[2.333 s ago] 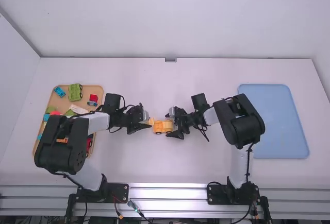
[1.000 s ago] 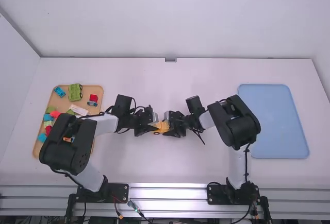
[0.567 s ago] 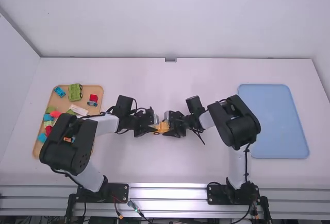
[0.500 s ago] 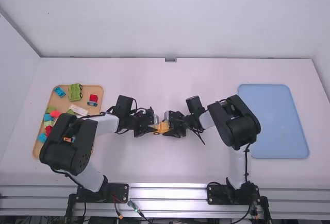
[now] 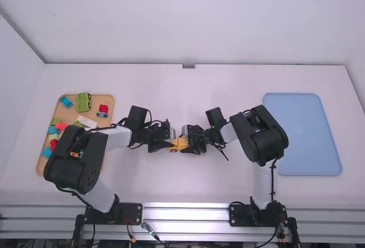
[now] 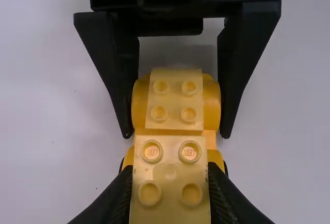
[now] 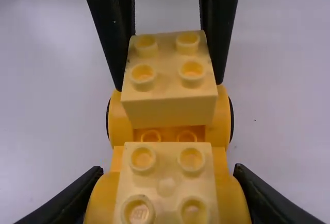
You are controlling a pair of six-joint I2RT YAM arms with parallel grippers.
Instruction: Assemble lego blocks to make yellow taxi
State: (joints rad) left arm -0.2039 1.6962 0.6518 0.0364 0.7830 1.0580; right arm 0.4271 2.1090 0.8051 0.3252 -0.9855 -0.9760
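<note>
At the white table [image 5: 228, 185] — left gripper [image 5: 173, 142], clamped on a yellow brick [image 6: 170, 177]; right gripper [image 5: 187, 142], clamped on the orange-yellow car base [image 7: 227, 188].

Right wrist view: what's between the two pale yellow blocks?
A strip of the yellow-orange base with two uncovered studs. It shows in the right wrist view, between the far block in the left tool and the near block.

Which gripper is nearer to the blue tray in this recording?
Right. The right gripper grips the yellow car base at its end toward the blue tray; the left gripper holds a yellow block at the base's other end, farther from the tray.
</note>
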